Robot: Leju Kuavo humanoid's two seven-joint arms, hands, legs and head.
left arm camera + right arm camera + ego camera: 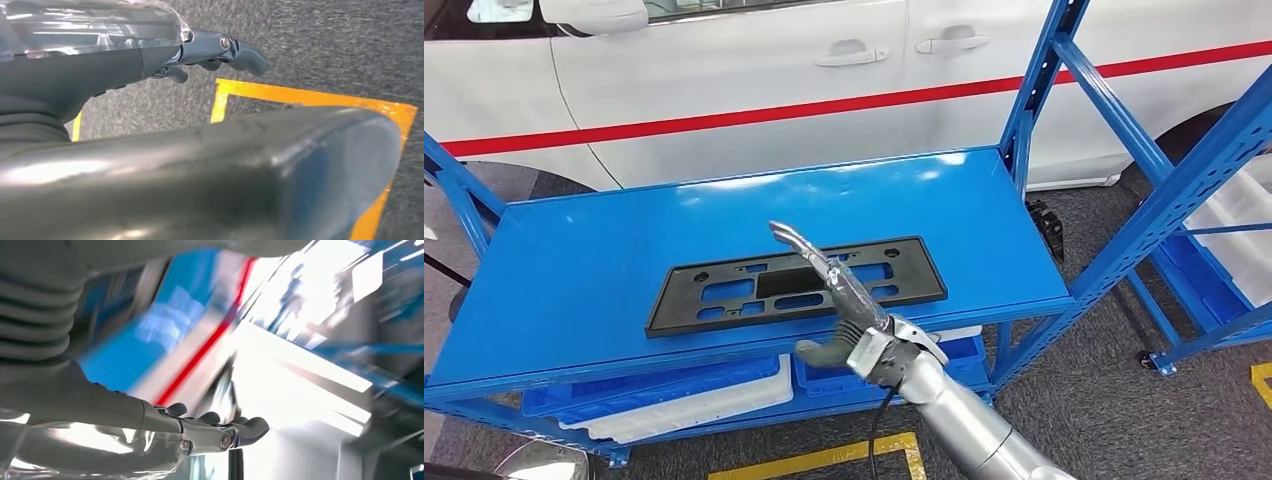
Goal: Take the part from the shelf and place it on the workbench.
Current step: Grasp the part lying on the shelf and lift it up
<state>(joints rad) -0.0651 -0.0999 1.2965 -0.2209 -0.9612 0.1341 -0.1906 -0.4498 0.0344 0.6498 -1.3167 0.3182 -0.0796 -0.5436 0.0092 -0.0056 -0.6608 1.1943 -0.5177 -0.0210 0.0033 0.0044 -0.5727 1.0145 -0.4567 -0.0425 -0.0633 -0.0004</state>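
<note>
1. Grey carpet floor (1104,400) with yellow tape lines (824,458) lies under one blue metal shelf unit (574,280); behind it stands one white car (754,80) with a red stripe along its side and two door handles.
2. One part (724,292) lies flat on the top deck of the shelf unit, near the front edge: a long, flat, black rectangular plate of matt plastic with several rectangular cut-outs through which the blue deck shows.
3. Below the deck, on the lower level, sit blue trays (654,385) and one white tray (704,410), smooth plastic with rims; their exact number cannot be told because they overlap.
4. A second blue rack (1194,190) with perforated uprights stands to the right, with white bins on it.
5. One silver right arm rises from the lower edge of the head view. The right hand (849,300) is over the right half of the part, fingers (799,240) stretched out long and close together, thumb set apart to the side. It holds nothing; whether the fingers touch the plate cannot be told.
6. The right wrist view shows the same hand with fingers extended, before a blurred background of blue, white and red.
7. The left hand (210,55), in the left wrist view, hangs above the carpet and a yellow tape corner, fingers loosely extended with the tips bent, holding nothing.
</note>
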